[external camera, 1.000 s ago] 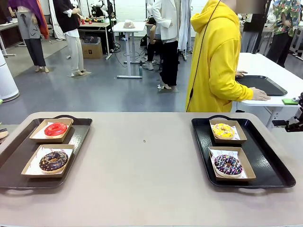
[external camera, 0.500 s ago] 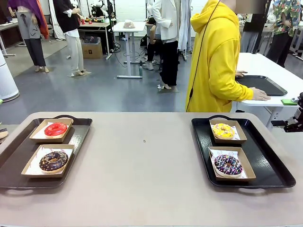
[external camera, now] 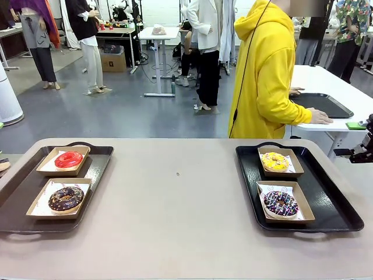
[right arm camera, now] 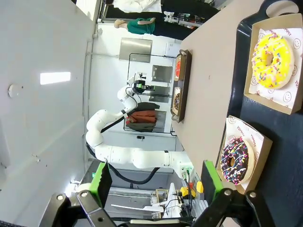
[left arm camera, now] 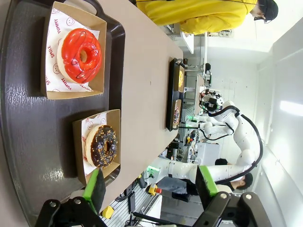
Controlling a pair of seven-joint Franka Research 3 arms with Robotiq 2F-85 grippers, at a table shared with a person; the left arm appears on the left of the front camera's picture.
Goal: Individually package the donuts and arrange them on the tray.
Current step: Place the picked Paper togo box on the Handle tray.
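donuts are all sitting boxed on two black trays. left tray (external camera: 99,160) is lying at 9 o'clock on the beige table (external camera: 175,204), right tray (external camera: 332,198) at 3 o'clock, well apart.

left tray: glossy red donut (external camera: 69,158) is resting in the far cardboard box (external camera: 48,165); chocolate-glazed donut (external camera: 65,198) is resting in the near box (external camera: 38,206). both boxes are lined with white printed paper.

right tray: yellow sprinkled donut (external camera: 275,161) is sitting in the far box (external camera: 296,163); dark purple-brown sprinkled donut (external camera: 280,202) is sitting in the near box (external camera: 304,205).

left gripper (left arm camera: 150,187) is hanging off the tray's left side, jaws spread wide, pinching nothing; in its wrist view the chocolate donut is sitting just past one green pad (left arm camera: 94,186).

right gripper (right arm camera: 154,182) is likewise standing spread and empty, hovering beyond the right tray, purple-brown donut lying near one pad (right arm camera: 211,182).

person in a yellow hoodie (external camera: 265,76) is standing at 12–1 o'clock past the table, hand (external camera: 319,116) resting on another black tray (external camera: 326,105) on a white table behind.
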